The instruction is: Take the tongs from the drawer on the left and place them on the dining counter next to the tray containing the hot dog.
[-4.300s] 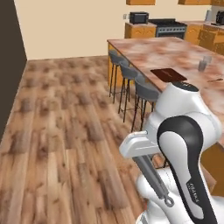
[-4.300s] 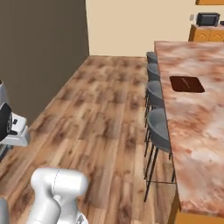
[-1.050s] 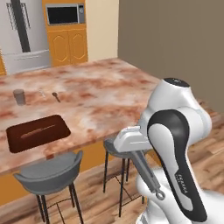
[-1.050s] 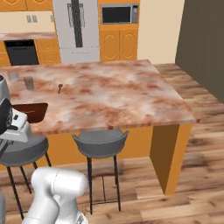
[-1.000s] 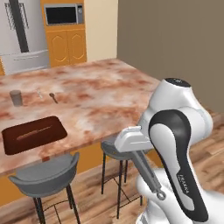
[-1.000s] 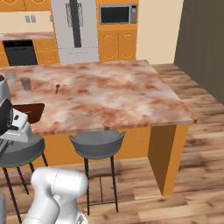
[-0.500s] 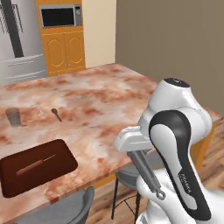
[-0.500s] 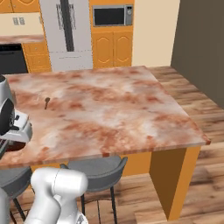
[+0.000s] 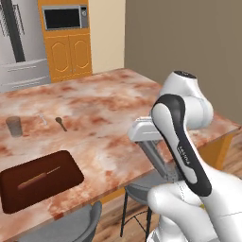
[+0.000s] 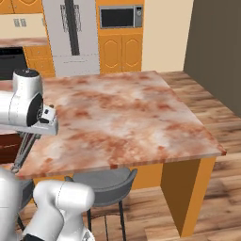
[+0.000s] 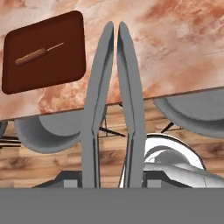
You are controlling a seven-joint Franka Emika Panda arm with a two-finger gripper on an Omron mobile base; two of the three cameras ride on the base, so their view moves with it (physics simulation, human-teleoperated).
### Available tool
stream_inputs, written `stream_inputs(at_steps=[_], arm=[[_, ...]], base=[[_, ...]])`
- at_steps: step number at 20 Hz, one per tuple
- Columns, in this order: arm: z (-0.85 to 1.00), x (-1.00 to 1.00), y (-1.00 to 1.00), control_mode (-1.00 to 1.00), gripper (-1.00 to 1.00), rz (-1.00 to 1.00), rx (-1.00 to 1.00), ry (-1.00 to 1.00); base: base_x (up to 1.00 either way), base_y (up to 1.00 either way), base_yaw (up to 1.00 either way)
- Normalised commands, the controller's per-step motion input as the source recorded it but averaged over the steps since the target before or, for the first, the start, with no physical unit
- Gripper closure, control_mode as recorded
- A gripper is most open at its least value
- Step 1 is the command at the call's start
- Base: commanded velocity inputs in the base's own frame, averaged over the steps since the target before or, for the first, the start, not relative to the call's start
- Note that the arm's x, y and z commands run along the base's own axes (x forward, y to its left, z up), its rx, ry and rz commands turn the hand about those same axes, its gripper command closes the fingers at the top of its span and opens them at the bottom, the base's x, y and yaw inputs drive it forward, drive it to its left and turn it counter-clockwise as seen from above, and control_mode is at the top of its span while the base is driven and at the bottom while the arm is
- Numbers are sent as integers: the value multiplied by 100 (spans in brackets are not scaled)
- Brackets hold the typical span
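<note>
Ahead of the pincer (image 11: 112, 181), clamped on slim metal tongs (image 11: 111, 96), 2 grey stools (image 11: 48, 131) front the marbled dining counter (image 11: 175, 52); flat brown tray (image 11: 43, 52) beyond-left.

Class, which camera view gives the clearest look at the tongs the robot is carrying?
The hand view: the tongs run up its middle, both arms visible to their nearly touching tips. The left base view shows only part of them, hanging beneath the wrist beside the arm; the right base view shows a thin grey sliver at the left edge.
</note>
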Motion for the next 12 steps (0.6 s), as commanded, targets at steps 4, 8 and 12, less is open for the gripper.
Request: stream_inputs(at_steps=[4,8,12], arm=[[-7,100,-52,-100,100,15,0,0],[-21,100,-12,-100,100,8,0,8],[-8,100,8,-100,100,0,-1,8]], base=[[0,0,0],[0,0,0],[0,0,0]])
